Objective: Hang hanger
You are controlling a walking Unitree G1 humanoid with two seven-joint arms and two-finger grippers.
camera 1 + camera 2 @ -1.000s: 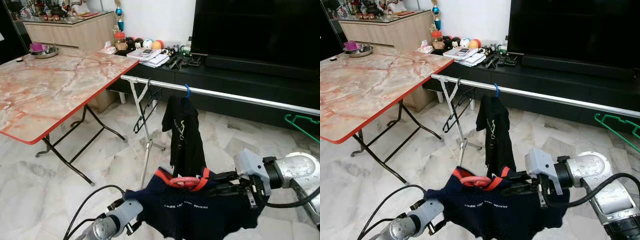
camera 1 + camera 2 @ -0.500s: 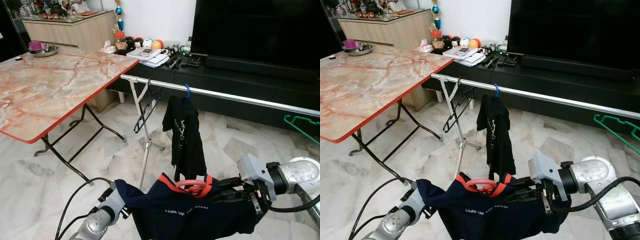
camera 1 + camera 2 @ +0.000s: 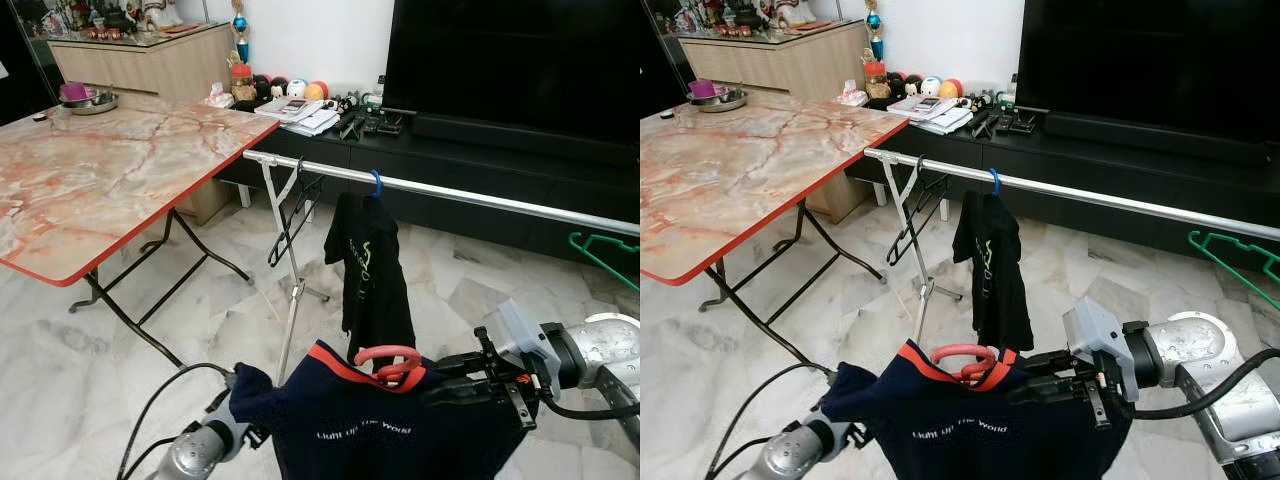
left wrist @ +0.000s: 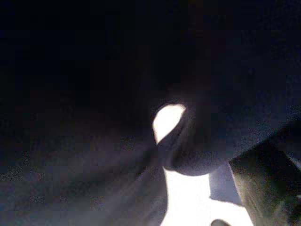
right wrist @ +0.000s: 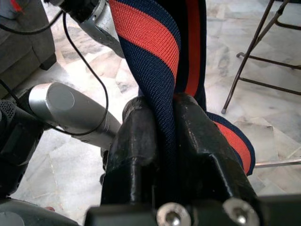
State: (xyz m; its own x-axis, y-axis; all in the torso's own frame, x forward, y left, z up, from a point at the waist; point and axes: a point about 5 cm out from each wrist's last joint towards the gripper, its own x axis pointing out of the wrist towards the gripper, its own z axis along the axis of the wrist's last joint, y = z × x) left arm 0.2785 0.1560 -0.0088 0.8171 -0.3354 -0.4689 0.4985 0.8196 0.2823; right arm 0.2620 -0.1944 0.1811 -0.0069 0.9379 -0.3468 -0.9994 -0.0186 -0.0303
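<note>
A navy shirt (image 3: 380, 440) with a red-trimmed collar is stretched between my two grippers, low in front of me. It sits on a red hanger whose hook (image 3: 388, 358) sticks up from the collar. My right gripper (image 3: 432, 380) reaches in from the right. The right wrist view shows its fingers (image 5: 141, 132) shut on the striped collar fabric. My left gripper (image 3: 240, 428) is under the shirt's left shoulder, covered by cloth. The left wrist view is dark with fabric. Beyond the shirt runs a silver clothes rail (image 3: 470, 195).
On the rail hang a black shirt (image 3: 370, 270) on a blue hanger, an empty black hanger (image 3: 295, 215) and a green hanger (image 3: 600, 250) at far right. A marble folding table (image 3: 100, 170) stands left. A dark TV cabinet (image 3: 500, 155) lies behind the rail.
The navy shirt has been lifted and spread wider between the grippers. It now hangs flatter with its print facing me, and the red hook stands higher.
</note>
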